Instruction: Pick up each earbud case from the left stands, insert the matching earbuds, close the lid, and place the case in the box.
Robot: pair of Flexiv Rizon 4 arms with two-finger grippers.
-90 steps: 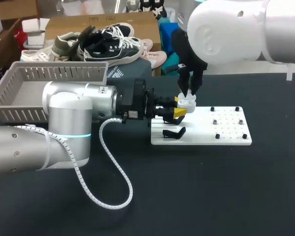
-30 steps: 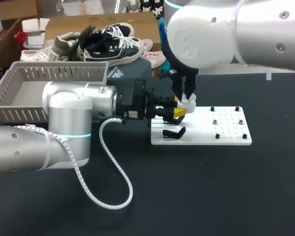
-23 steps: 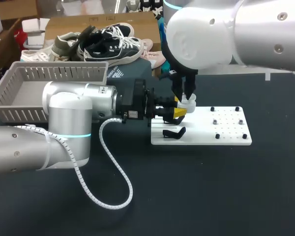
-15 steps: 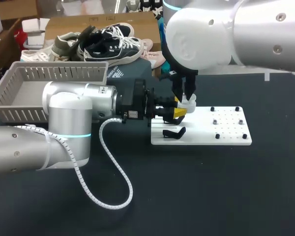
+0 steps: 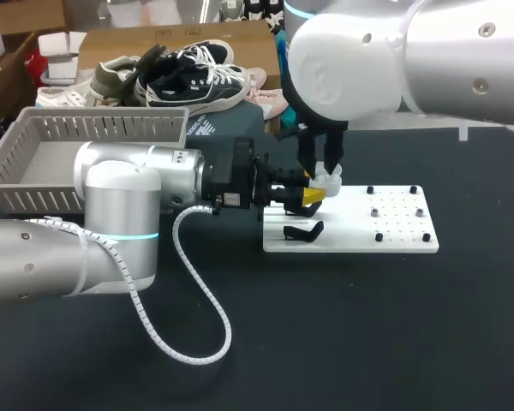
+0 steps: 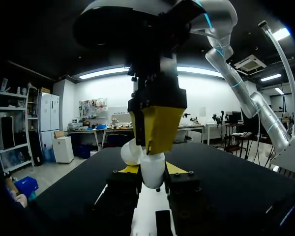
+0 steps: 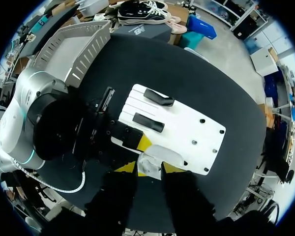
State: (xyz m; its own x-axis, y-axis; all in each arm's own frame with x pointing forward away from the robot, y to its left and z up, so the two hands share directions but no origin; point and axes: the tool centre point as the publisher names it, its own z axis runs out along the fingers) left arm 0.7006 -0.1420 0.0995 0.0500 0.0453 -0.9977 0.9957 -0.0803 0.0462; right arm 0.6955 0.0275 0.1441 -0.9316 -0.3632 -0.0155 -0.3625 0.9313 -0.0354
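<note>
A white earbud case with its lid up is held above the left end of the white board. My left gripper comes in level from the left and is shut on the case's body; in the left wrist view the case sits between its two fingers. My right gripper hangs straight down over the case, open, its fingers a little apart on either side of the top. In the right wrist view the case lies just ahead of the yellow tips. Earbuds are not visible.
Two black stands sit on the board's left part, one seen from above as a black stand. Small black pegs dot the board's right part. A grey basket stands at the table's far left, behind my left arm.
My right arm came down a little over the case; in the last half second its fingers spread apart a little. My left arm and the case stayed still.
</note>
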